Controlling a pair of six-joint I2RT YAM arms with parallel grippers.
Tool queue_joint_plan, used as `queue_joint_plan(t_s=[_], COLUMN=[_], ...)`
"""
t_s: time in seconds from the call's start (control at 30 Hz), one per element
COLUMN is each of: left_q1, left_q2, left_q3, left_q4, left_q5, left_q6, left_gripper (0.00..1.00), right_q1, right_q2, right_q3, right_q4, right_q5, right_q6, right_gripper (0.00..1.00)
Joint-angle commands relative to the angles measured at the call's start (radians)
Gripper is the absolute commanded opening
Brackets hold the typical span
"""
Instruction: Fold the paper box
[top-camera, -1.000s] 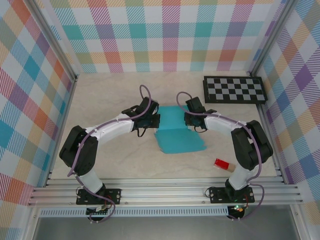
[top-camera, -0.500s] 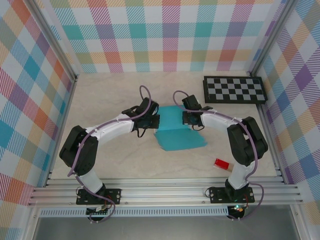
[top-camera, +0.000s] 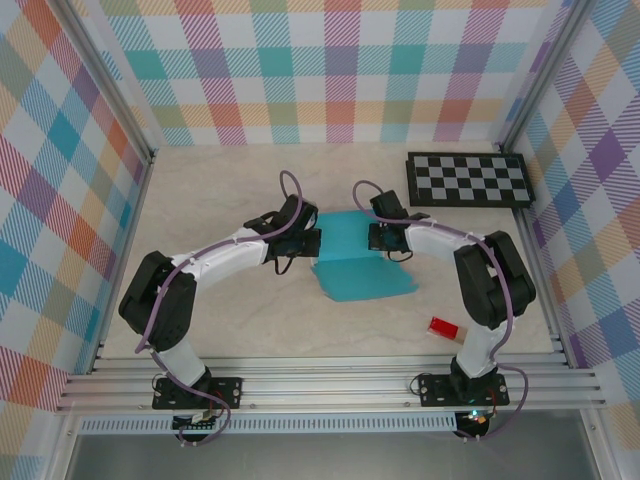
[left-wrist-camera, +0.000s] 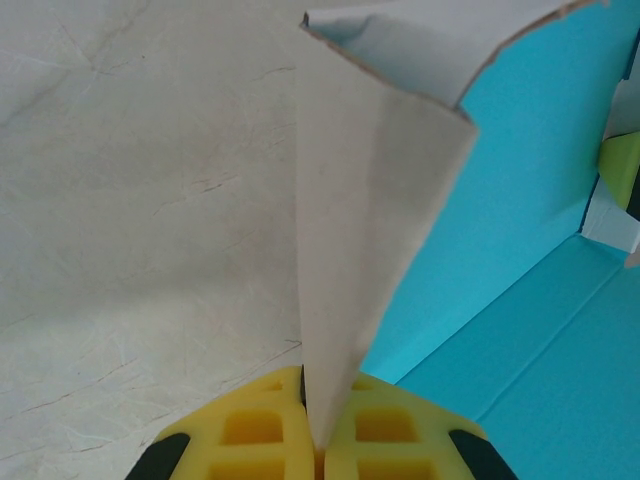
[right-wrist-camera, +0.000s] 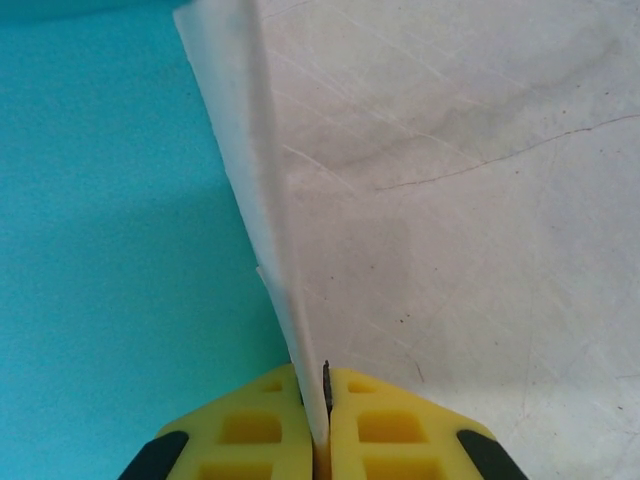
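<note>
Your paper box (top-camera: 360, 268) lies teal face up on the worktop (top-camera: 220, 190), left of the checkerboard (top-camera: 468, 180) and nearer the arm bases, apart from it. A crease runs across the box from the side nearer the checkerboard to the side away from it.

Your left tool (top-camera: 312, 243) sits at the box edge farther from the checkerboard, closed on a side flap. In the left wrist view its yellow pads (left-wrist-camera: 250, 430) pinch the thin card, which stands on edge with its white face toward the bare worktop.

Your right tool (top-camera: 375, 238) is at the box edge nearer the checkerboard, likewise clamped on a raised white flap.

A small red block (top-camera: 443, 327) lies closer to the bases than the checkerboard, apart from the box.
</note>
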Motion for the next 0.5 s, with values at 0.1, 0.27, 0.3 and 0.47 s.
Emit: queue_joint_plan(t_s=[0.1, 0.27, 0.3, 0.47], left_q1=[-0.007, -0.007, -0.006, -0.004], left_q2=[-0.023, -0.009, -0.01, -0.007], left_q3=[-0.001, -0.001, -0.002, -0.004], left_q4=[-0.003, -0.011, -0.012, -0.019], left_q5=[0.02, 0.006, 0.0, -0.02], left_q6=[-0.005, 0.004, 0.006, 0.018], left_gripper=[0.0, 0.0, 0.0, 0.0], right_q1=[-0.04, -0.068, -0.074, -0.107], right_q2=[0.047, -0.01, -0.024, -0.078], right_q3=[-0.012, -0.044, -0.047, -0.055], right_q4=[-0.1, -0.051, -0.05, -0.051], right_q5=[0.054, -0.055, -0.067, -0.134], right_q6=[0.032, 0.042, 0.043, 0.03], right_gripper=[0.17, 0.37, 0.38, 0.47])
